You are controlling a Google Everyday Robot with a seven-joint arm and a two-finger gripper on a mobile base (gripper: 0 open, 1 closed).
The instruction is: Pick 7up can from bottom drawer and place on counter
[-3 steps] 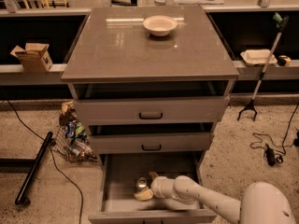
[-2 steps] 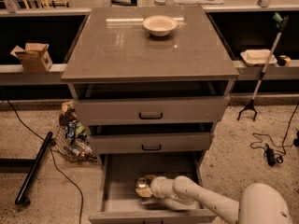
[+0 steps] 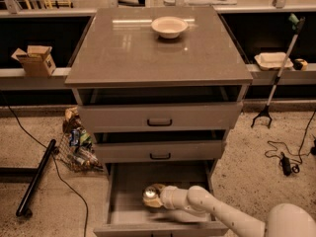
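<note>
The bottom drawer is pulled open below two closed grey drawer fronts. The 7up can stands on the drawer floor near its middle, its shiny silver lid facing up. My gripper reaches into the drawer from the right on a white arm, and its fingers sit around the can. The counter is the glossy grey-brown slab on top of the cabinet, with a cream bowl near its back edge.
A wire basket of trash and a black pole lie on the floor left of the cabinet. A cardboard box sits on the left ledge, a white tray on the right. A grabber tool leans at right; cables lie nearby.
My gripper has hardly moved but has closed on the can and now sits around it. The can has stayed at about the same place in the drawer.
</note>
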